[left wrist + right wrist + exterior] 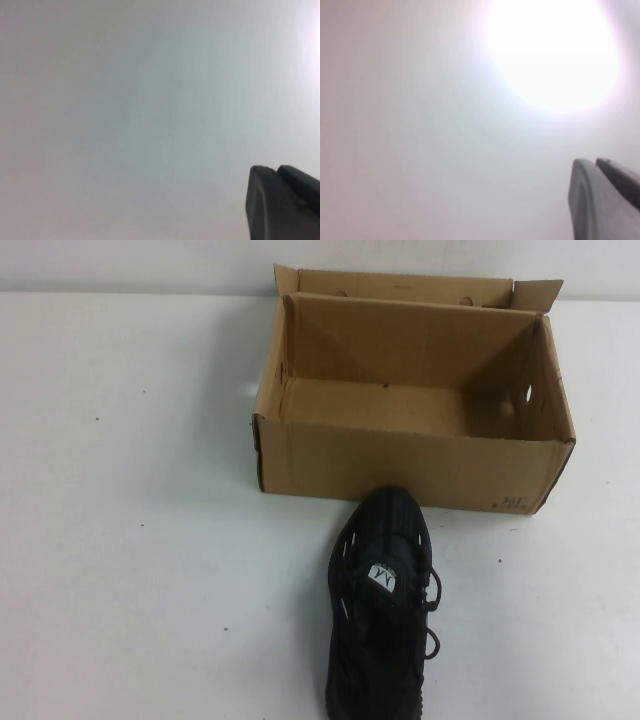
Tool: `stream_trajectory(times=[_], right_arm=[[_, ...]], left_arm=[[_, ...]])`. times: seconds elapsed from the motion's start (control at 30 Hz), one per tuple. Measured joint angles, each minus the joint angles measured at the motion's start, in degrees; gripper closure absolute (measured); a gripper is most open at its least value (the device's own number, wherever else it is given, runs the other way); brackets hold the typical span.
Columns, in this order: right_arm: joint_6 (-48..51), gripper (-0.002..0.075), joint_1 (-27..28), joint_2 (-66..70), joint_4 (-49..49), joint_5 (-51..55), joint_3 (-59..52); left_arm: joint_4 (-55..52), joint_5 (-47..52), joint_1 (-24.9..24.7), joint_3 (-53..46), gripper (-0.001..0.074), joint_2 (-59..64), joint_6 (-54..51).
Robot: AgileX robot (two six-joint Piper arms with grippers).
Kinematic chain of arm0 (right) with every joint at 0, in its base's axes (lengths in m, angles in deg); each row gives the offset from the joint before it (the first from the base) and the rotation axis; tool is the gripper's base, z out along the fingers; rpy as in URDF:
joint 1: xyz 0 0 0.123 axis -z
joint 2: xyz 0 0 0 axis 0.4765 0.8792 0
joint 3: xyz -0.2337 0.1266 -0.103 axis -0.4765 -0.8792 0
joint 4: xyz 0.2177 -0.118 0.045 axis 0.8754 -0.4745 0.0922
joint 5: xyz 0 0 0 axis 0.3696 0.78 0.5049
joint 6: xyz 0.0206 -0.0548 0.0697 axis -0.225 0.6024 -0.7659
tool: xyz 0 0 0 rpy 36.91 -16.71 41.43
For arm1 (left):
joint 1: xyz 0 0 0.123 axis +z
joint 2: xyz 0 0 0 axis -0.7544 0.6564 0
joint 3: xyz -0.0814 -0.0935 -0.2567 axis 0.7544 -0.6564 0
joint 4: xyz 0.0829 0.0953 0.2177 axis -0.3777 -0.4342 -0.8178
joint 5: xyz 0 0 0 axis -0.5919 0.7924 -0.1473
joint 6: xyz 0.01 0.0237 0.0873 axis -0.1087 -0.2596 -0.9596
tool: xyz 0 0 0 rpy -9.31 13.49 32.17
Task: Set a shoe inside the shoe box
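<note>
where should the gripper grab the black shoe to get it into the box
Probably across the shoe at its laced midsection, coming down from above. It lies flat on the table, toe touching or nearly touching the shoe box, so its narrow sides are exposed. Neither arm is near: left gripper and right gripper are shut over bare table.

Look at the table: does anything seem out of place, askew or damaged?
Nothing stands out. The shoe box stands open and empty; the shoe lies upright before it, toe at its front wall. Left claw and right claw are shut, away from both.
</note>
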Motion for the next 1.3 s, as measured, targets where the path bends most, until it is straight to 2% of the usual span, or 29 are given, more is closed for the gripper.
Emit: stream_trajectory(times=[0.13, 0.37, 0.47, 0.63, 0.77, 1.0, 1.13, 1.3], right_arm=[[0.0, 0.0743, 0.0, 0.0, 0.2, -9.3, 0.0], [-1.7, 0.0743, 0.0, 0.0, 0.6, -16.4, 0.0], [-4.4, 0.0743, 0.0, 0.0, 0.4, -20.9, 0.2], [-9.3, 0.0743, 0.0, -0.1, 0.1, -19.2, 7.9], [-15.1, 0.0743, 0.0, -0.1, 0.0, -4.9, 19.6], [-19.2, 0.0743, 0.0, 7.5, 0.1, 29.5, 37.3], [-18.7, 0.0743, 0.0, 18.0, 1.7, 52.2, 43.2], [-7.4, 0.0743, 0.0, 30.3, 2.2, 71.1, 43.9]], left_arm=[[-0.1, -10.1, 0.0, 0.0, 0.0737, 0.0, 0.2], [2.1, -16.9, 0.0, 0.0, 0.0737, 0.0, -0.8], [3.2, -20.8, 0.0, 0.0, 0.0737, 0.0, 3.1], [3.4, -20.6, 0.0, 6.2, 0.0737, 0.0, 6.0], [3.5, -9.1, 0.0, 16.9, 0.0737, -0.1, 6.2], [3.1, 23.7, 0.0, 35.2, 0.0737, 8.3, 6.2], [2.0, 37.0, 0.0, 38.3, 0.0737, 14.9, 5.0], [0.1, 46.4, 0.0, 38.3, 0.0737, 18.9, 3.7]])
